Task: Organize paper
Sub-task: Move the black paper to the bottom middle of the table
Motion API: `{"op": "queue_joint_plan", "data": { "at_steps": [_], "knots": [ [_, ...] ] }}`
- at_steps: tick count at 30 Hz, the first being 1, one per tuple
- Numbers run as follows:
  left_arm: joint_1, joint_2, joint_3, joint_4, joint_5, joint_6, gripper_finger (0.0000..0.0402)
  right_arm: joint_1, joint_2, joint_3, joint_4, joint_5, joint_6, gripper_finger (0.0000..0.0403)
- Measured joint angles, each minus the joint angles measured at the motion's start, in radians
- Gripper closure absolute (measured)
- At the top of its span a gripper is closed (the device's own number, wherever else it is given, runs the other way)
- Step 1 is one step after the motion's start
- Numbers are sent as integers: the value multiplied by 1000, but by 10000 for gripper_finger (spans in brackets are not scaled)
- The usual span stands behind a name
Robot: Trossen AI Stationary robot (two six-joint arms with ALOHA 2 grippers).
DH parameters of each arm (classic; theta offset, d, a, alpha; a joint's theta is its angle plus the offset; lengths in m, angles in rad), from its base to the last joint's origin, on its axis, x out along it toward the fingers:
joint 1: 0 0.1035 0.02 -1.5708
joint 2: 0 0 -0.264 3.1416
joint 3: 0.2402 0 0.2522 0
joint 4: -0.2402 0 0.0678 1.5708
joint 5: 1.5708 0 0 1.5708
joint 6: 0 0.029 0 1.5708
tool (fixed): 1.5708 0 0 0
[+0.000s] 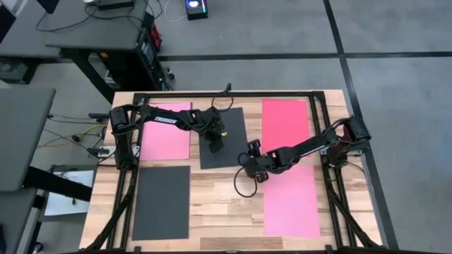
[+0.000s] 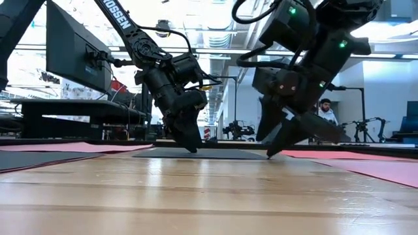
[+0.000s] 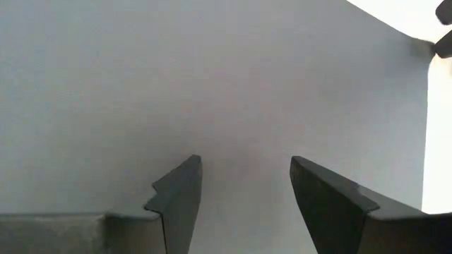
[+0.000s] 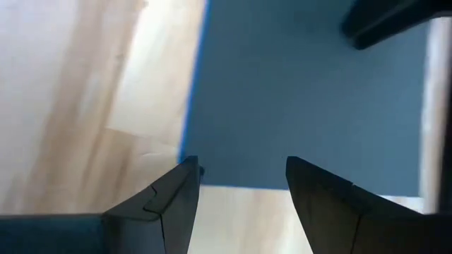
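Both hands gape: left hand (image 1: 214,147) over dark sheet (image 1: 229,123); right hand (image 1: 247,156) beside its edge

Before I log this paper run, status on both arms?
Left end effector open, tips on the dark centre sheet. Right end effector open at that sheet's corner. Nothing gripped. No obstruction.

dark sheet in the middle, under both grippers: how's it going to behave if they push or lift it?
The middle dark sheet lies thin and flat on the wooden table, so it probably slides rather than lifts. Likely floppy if raised by one edge. The open left gripper on it and right gripper at its corner could buckle it.
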Motion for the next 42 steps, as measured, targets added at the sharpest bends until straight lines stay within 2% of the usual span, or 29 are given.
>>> {"op": "queue_joint_plan", "data": {
  "at_steps": [11, 18, 25, 30, 42],
  "knots": [
    [0, 0, 0, 0, 0, 0, 201, 2, 0, 0, -4, 19, -2, 202],
    [-1, 0, 0, -1, 0, 3, 201, 22, 0, 1, -122, 14, 10, 202],
    [-1, 0, 0, -1, 0, 3, 201, 29, 0, 1, -110, 9, 20, 202],
    [-1, 0, 0, -1, 0, 2, 201, 19, 0, 1, -80, -40, 19, 202],
    [-1, 0, 0, -1, 0, 3, 201, -5, 0, 1, -53, -32, 3, 202]
  ]
}}
